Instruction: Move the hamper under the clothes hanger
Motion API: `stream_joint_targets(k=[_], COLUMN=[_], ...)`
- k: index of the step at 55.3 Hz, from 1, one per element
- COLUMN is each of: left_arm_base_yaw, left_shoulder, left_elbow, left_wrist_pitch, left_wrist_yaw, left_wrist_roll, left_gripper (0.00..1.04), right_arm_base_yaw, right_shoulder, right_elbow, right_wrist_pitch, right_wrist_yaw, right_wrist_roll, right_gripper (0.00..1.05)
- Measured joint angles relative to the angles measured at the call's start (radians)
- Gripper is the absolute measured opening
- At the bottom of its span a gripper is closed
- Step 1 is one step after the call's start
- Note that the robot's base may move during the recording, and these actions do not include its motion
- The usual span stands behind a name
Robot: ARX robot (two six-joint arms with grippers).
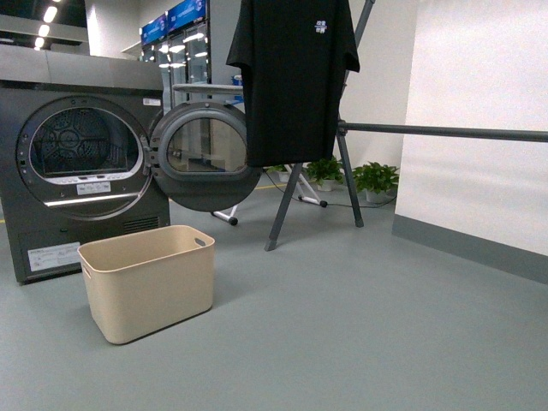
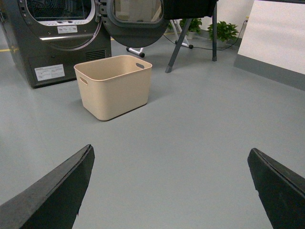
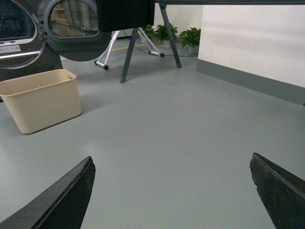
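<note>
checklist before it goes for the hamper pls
1. Hamper upright on the floor: ok.
2. Hamper under rack bar: not ok, it stands by the dryer.
3. Left gripper open and empty: ok.
4. Right gripper open and empty: ok.
5. Floor between hamper and rack legs bare: ok.
6. Hamper's clearance from the open dryer door: ok.

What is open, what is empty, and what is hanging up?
hamper: upright on the floor, nothing seen inside.
dryer door: swung open.
black T-shirt: hanging up, spread out.
clothes hanger: standing, hamper not under it.
left gripper: open, holding nothing.
right gripper: open, holding nothing.
</note>
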Motion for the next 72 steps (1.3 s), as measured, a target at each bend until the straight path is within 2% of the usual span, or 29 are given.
stream_joint_targets(k=[72], left_arm_base_yaw=[0.0], left_shoulder=[0.0], left_elbow=[0.0], left_wrist_pitch=[0.0], left_wrist_yaw=[0.002], left_wrist_roll=[0.0], left_gripper=[0.98], right_arm_base_yaw=[0.0], right_shoulder=[0.0], right_elbow=[0.0], right_wrist_pitch=[0.0], right_wrist_yaw=[0.0], right_wrist_roll=[0.0], right_gripper=[0.97])
